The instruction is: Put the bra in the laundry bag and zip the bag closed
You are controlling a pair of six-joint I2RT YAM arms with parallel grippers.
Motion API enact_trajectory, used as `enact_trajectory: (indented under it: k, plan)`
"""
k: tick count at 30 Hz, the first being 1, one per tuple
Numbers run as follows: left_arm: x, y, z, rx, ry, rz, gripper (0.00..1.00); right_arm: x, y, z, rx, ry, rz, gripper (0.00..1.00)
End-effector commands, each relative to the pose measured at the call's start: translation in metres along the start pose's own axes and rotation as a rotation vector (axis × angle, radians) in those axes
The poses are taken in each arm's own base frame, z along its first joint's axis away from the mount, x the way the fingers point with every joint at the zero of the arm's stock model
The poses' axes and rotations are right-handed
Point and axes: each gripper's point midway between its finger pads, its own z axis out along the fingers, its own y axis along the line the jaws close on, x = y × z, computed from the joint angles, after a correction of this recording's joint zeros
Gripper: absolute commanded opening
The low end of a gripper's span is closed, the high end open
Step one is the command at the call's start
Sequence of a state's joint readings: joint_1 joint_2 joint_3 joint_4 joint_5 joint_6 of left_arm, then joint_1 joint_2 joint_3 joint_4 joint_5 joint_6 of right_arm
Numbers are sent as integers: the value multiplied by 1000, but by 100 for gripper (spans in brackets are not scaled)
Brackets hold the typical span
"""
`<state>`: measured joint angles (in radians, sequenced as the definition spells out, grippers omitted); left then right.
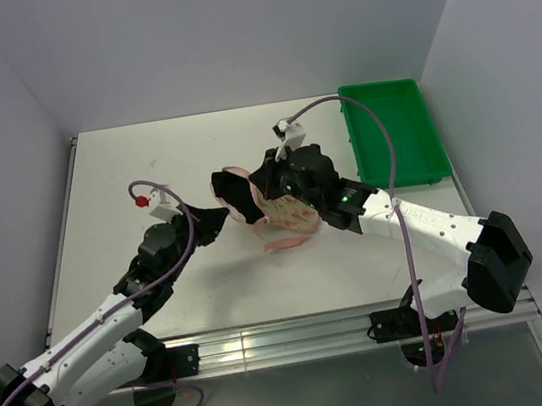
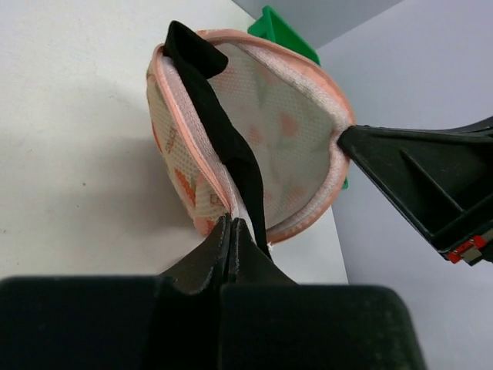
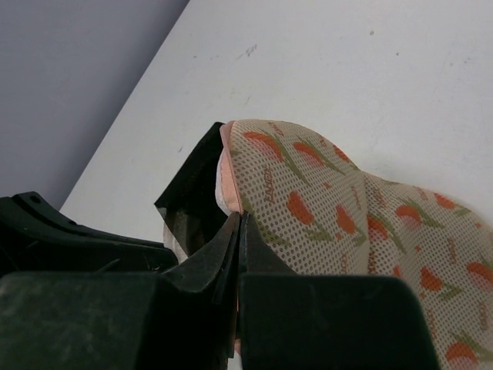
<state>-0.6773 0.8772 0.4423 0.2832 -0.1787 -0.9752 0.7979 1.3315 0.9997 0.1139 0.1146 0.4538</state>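
My left tool (image 2: pixel 231 227) is pressed together on the pink rim of the laundry bag (image 2: pixel 296 131), right at its tips. The black bra (image 2: pixel 219 127) runs up and away from those tips as a strip across the bag's open mouth. It lies so close to the pinch that I cannot tell whether it is caught too. Its far end pokes over the rim farthest from the left tool. My right tool (image 3: pixel 240 222) is clamped shut on the rim at the opposite side of the mouth, so the bag hangs between the two tools, apparently raised off the desk (image 1: pixel 144 160). A green tray (image 1: pixel 398 135) sits beyond the right tool, well apart.

I judge the loading step is in hand: the bra is at the mouth, partly in and not tucked, and the zip is open. The next move calls for one tool to let go and push the strip down past the rim while the other holds the mouth. Only then do I look for the zip pull, which I cannot spot here.
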Motion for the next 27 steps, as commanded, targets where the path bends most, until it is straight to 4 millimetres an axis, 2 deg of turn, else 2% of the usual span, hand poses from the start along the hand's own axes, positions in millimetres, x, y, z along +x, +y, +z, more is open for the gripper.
enact_trajectory:
  k: [1, 2, 3, 5, 6, 7, 8, 9, 10, 11, 12, 13, 14, 15, 17, 19, 21, 23, 26, 27]
  plan:
    - [-49, -78, -11, 184, -70, 23, 0, -71, 31, -25, -76, -137, 8, 0]
    - [-56, -91, -14, 207, -74, 38, 0, -83, 37, -38, -96, -164, 19, 0]
    - [-69, -110, -19, 244, -93, 43, 0, -80, 35, -41, -94, -158, 29, 0]
    - [-75, -114, -16, 236, -109, 85, 0, -64, 30, -30, -90, -130, 31, 0]
    - [-81, -111, -5, 197, -118, 82, 0, -65, 28, -22, -69, -106, 30, 0]
    - [-81, -112, -1, 199, -94, 70, 0, -44, 10, -13, -3, -11, 26, 0]
    - [-71, -134, -7, 307, -20, 74, 0, -53, 13, -18, -12, -34, 18, 0]
    - [-76, -152, -12, 359, -30, 77, 0, -56, 11, -24, -17, -64, 12, 0]
    - [-70, -166, -17, 388, -31, 120, 0, -87, 23, -44, -65, -172, 23, 0]
    - [-74, -154, -12, 301, -70, 135, 0, -98, 19, -52, -34, -213, 12, 0]
    - [-68, -142, -8, 256, -63, 138, 0, -108, 17, -58, -19, -240, 5, 0]
    - [-64, -131, -3, 228, -56, 113, 0, -109, 12, -59, 3, -241, -26, 0]
    - [-62, -130, -1, 250, -51, 95, 0, -110, 6, -55, 26, -235, -39, 0]
    - [-46, -122, 2, 263, -2, 91, 0, -110, 0, -55, 64, -196, -52, 0]
    - [-41, -125, 5, 280, 12, 80, 0, -118, -4, -55, 77, -200, -62, 0]
    - [-42, -132, 3, 308, 7, 79, 0, -136, 4, -67, 48, -261, -63, 0]
    - [-45, -129, 3, 278, -11, 79, 0, -141, 9, -69, 38, -262, -66, 0]
    - [-44, -121, 3, 248, -15, 77, 0, -127, 9, -54, 34, -197, -76, 0]
    - [-34, -92, 2, 174, -17, 67, 0, -88, 11, -31, 21, -108, -85, 0]
    - [-24, -72, 0, 136, -7, 69, 0, -63, 13, -23, 10, -59, -93, 0]
